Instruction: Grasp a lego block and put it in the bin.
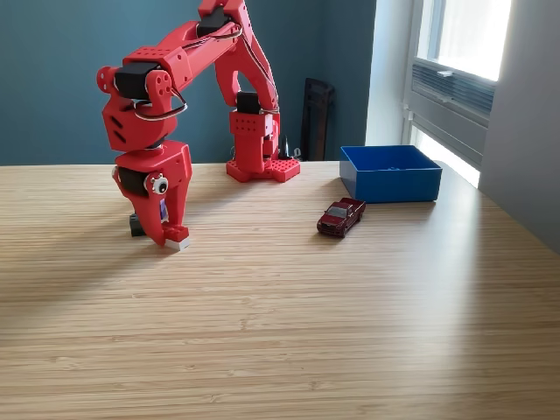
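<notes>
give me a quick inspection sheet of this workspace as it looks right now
surface: wooden table, sunlit at the exterior view's right
job's things: lego block, red over pale, at the gripper tips; blue bin far right, contents not visible
clutter: red toy car before the bin; small dark piece behind the gripper
grippers: gripper down at the block, closed on it
cables: wire loop along the arm
surroundings: teal wall, window at right, dark object against the wall
</notes>
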Robot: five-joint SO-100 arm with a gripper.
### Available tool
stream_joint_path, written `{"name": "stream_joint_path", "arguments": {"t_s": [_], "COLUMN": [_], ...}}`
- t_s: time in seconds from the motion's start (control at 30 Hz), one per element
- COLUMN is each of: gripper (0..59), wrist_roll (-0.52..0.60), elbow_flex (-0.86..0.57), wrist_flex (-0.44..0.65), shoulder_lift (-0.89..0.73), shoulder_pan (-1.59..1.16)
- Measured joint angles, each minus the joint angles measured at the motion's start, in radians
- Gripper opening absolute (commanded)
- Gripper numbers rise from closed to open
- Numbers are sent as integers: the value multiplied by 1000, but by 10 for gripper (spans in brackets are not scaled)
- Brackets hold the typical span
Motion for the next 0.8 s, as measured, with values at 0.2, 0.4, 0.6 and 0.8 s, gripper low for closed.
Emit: {"name": "stream_joint_path", "arguments": {"t_s": [0.2, 0.4, 0.6, 0.8], "gripper": [1, 0, 0, 0], "wrist_roll": [0, 0, 20, 75], "elbow_flex": [18, 120, 268, 382], "wrist_flex": [57, 91, 110, 110], "shoulder_lift": [87, 327, 534, 658], "shoulder_pan": [-92, -239, -466, -769]}}
